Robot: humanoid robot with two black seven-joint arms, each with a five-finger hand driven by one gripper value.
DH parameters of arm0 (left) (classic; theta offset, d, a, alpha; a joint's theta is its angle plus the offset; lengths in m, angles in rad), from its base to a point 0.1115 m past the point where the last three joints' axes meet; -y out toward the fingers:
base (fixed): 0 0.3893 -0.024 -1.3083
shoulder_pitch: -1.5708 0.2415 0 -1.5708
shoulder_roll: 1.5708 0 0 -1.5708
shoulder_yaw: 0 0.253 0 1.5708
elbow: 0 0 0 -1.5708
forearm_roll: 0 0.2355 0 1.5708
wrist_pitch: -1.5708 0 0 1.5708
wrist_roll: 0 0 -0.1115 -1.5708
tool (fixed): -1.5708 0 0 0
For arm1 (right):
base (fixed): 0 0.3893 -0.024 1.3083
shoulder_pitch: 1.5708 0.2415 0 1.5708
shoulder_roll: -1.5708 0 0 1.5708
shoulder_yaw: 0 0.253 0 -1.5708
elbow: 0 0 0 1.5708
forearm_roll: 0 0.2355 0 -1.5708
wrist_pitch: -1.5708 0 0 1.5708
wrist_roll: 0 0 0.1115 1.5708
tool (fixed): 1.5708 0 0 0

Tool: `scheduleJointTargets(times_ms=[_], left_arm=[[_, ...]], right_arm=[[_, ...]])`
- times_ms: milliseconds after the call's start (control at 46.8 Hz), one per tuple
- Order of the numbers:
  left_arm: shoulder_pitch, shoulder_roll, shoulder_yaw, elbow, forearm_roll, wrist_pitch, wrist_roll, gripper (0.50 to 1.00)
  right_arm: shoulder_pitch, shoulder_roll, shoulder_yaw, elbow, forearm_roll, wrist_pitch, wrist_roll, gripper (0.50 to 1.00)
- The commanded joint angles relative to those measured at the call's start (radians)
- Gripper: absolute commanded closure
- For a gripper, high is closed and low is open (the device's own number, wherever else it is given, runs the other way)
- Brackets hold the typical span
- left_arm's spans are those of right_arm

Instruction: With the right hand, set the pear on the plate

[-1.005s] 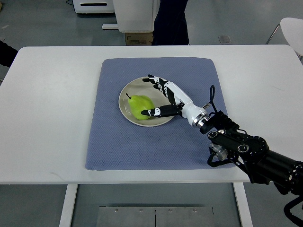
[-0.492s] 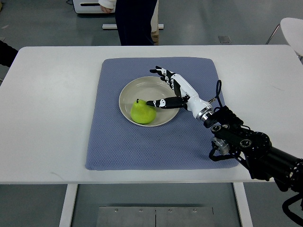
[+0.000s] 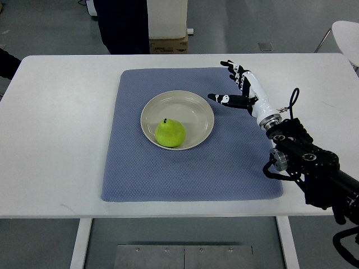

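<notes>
A green pear [image 3: 170,133] stands upright on the cream plate [image 3: 199,107], near its front left rim. The plate sits on a blue-grey mat [image 3: 190,168]. My right hand [image 3: 231,84] is open with fingers spread, empty, hovering over the mat's back right part, to the right of the plate and apart from it. Its arm comes in from the lower right.
The mat lies on a white table [image 3: 61,123]. A person's dark legs [image 3: 120,25] stand behind the table at the back left, next to a white cabinet [image 3: 166,19]. A white chair [image 3: 345,33] is at the far right.
My right hand has moved away from the pear and pulled back to the right, off the plate. The pear stays upright on the plate. The person behind the table has moved left.
</notes>
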State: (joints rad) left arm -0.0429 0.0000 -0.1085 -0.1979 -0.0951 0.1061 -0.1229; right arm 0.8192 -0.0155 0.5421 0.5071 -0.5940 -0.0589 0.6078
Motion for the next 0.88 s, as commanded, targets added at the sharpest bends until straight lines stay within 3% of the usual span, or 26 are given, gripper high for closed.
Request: scheduleJointTargets(times_ms=[0, 278, 449, 599, 855], left_arm=[[0.000, 0.000, 0.001, 0.000, 0.000, 0.000, 0.000, 0.500], [0.000, 0.000, 0.001, 0.000, 0.000, 0.000, 0.000, 0.500], [0.000, 0.000, 0.000, 0.000, 0.000, 0.000, 0.000, 0.500], [0.000, 0.000, 0.001, 0.000, 0.000, 0.000, 0.000, 0.500], [0.000, 0.000, 0.000, 0.000, 0.000, 0.000, 0.000, 0.500]], right_arm=[[-0.011, 0.000, 0.059, 0.002, 0.000, -0.019, -0.043, 0.509], [-0.026, 0.014, 0.254, 0.018, -0.001, -0.114, -0.177, 0.507], [-0.058, 0.015, 0.409, 0.094, -0.001, -0.131, -0.278, 0.502], [-0.097, 0.015, 0.495, 0.185, -0.001, -0.131, -0.281, 0.500], [-0.118, 0.015, 0.496, 0.185, -0.001, -0.130, -0.281, 0.500]])
